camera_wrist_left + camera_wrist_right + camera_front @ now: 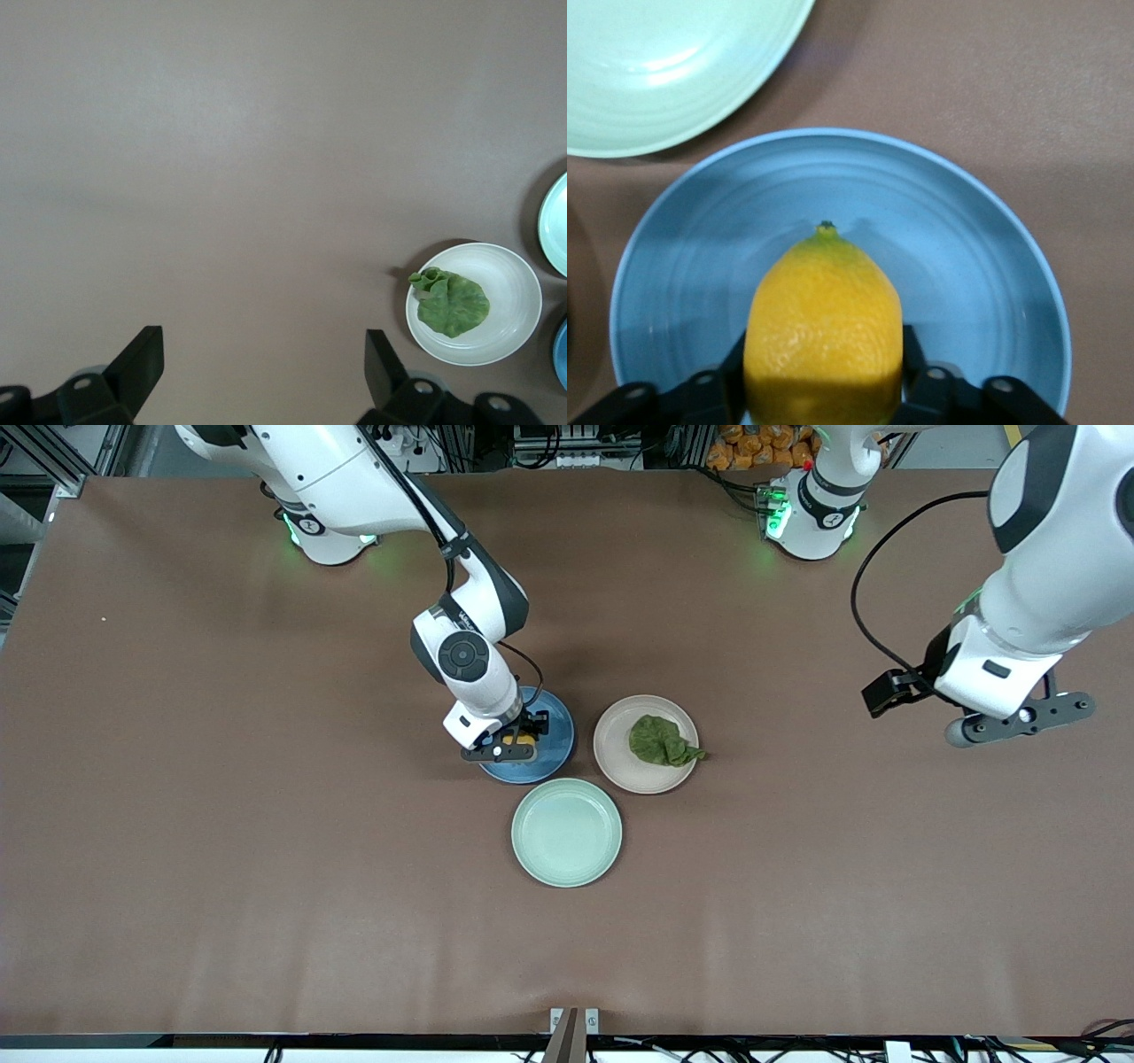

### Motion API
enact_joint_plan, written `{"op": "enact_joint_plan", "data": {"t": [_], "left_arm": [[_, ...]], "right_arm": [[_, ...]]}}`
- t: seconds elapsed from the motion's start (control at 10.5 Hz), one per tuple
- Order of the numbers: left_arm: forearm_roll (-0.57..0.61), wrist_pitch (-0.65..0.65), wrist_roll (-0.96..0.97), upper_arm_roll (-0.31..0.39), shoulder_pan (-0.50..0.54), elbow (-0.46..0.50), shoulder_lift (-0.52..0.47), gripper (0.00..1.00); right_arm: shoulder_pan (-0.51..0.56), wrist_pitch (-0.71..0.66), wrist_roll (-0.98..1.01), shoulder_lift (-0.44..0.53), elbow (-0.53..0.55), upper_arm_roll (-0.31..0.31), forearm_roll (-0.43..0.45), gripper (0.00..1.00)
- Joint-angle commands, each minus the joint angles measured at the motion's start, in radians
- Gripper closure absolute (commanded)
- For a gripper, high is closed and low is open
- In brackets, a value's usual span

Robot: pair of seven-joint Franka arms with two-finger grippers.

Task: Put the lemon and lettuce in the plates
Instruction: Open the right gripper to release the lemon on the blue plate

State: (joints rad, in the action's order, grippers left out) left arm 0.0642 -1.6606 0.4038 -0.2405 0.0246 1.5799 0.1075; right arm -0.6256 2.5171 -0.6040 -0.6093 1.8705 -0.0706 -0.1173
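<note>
Low over the blue plate (992, 292), your right gripper (512, 742) is releasing the lemon. Lettuce (660, 741) already lies in the beige plate (620, 757), beside the blue one; your left gripper (257, 367) is moving, spread wide, over bare table near its own end.

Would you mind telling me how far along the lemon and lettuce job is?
Done: the lettuce lies in the beige plate. In hand: the right gripper is releasing the lemon onto the blue plate. Left: finishing that release. The left gripper is moving, open, near its end of the table.
</note>
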Motion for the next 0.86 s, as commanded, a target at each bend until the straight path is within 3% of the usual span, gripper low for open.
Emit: {"op": "enact_joint_plan", "data": {"t": [0.0,0.19,0.38,0.76], "left_arm": [[-0.055,0.024,-0.136,0.0,0.076,0.028,-0.046,0.0],[-0.058,0.027,-0.152,0.012,0.063,0.028,-0.064,0.0],[-0.058,0.028,-0.163,0.11,-0.012,0.031,-0.08,0.0],[-0.056,0.044,-0.189,0.112,-0.006,0.019,-0.088,0.0]], "right_arm": [[0.003,-0.001,-0.013,-0.017,-0.033,0.0,-0.008,0.0],[0.018,-0.079,-0.011,-0.009,-0.084,0.0,-0.015,0.0],[0.044,-0.281,-0.008,-0.003,-0.212,0.002,-0.015,0.0],[0.159,-0.386,0.125,0.054,-0.252,0.005,-0.007,0.0]]}}
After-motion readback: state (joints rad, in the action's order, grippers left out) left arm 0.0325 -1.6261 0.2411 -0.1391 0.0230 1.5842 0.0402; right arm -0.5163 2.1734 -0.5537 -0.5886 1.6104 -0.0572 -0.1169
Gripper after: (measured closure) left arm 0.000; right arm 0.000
